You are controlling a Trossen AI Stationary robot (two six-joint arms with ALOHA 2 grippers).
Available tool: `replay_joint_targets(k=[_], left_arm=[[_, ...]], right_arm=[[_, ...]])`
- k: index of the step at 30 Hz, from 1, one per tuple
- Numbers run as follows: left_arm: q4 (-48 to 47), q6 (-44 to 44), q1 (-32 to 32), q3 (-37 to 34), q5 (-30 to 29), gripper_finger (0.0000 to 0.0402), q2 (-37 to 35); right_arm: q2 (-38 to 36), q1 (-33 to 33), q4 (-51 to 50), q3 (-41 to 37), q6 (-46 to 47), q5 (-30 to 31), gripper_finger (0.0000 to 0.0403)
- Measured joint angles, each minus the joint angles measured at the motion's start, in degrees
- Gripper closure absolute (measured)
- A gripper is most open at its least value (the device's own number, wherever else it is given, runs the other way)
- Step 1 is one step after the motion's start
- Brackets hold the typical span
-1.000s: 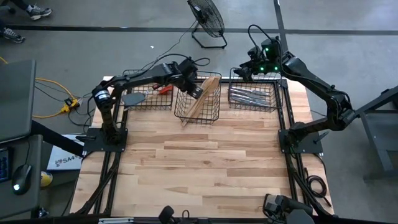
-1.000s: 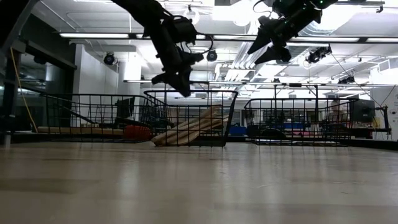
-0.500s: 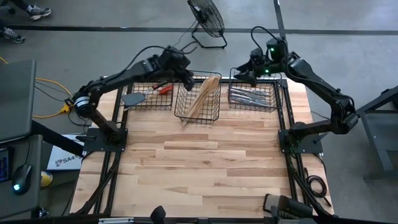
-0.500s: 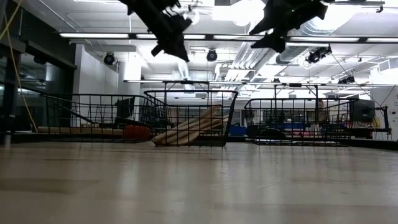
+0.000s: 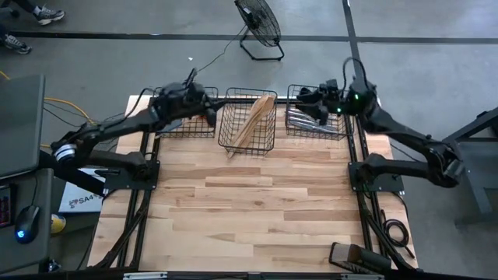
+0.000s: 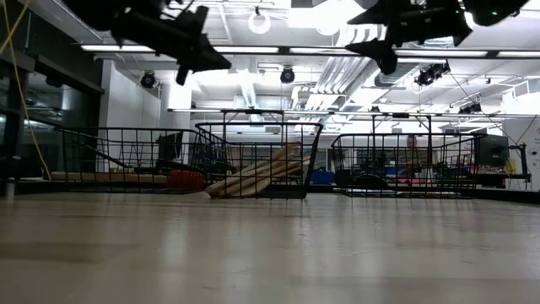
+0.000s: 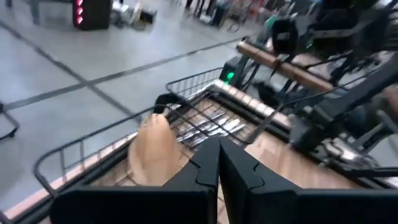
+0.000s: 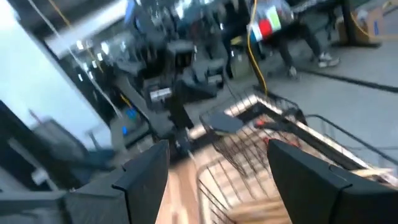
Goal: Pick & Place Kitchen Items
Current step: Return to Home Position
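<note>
1. Now, your left gripper [image 5: 189,96] hangs above the left basket [image 5: 183,137] with its fingers pressed together and nothing between them. Swing it home too low and it could clip the wire rim and drag the basket.
2. Your right gripper [image 5: 310,96] sits over the right basket [image 5: 315,137], fingers spread wide and empty. Spread fingers catch wire more easily, so a low retreat could hook the rim and spill the silver cutlery [image 5: 315,119].
3. The wooden spoons [image 5: 253,123] lie slanted in the middle basket [image 5: 249,91], and handle ends poke out through its near side. Any bump to that basket could tip them onto the table.
4. The black turner [image 5: 167,122] and red spatula [image 6: 181,179] rest in the left basket, close under your left arm, so a sagging arm is the threat there.
5. The two grippers are near each other across the middle basket, so pull each back on its own side or they may meet.
</note>
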Motion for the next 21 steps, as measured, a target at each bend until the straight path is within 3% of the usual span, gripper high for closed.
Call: replay_joint_targets(k=[6,14,17,21], left_arm=[[9.5,-4.8,0.0,-10.7,1.5,0.0396,-6.7],[24.2,-15.6,-0.1,-24.4,2.6,0.0396,-14.2],[27.6,-17.0,-0.1,-28.4,0.1,0.0396,-18.5],[26.9,-19.3,-0.1,-33.3,-3.8,0.0396,-26.3]], right_arm=[[-4.9,8.6,12.8,-10.1,9.6,12.4,0.0140],[-7.2,23.3,22.8,-19.9,12.1,31.0,0.0140],[-10.2,25.4,26.2,-23.9,12.0,31.6,0.0140],[-19.6,25.6,27.8,-30.8,13.6,31.6,0.0140]])
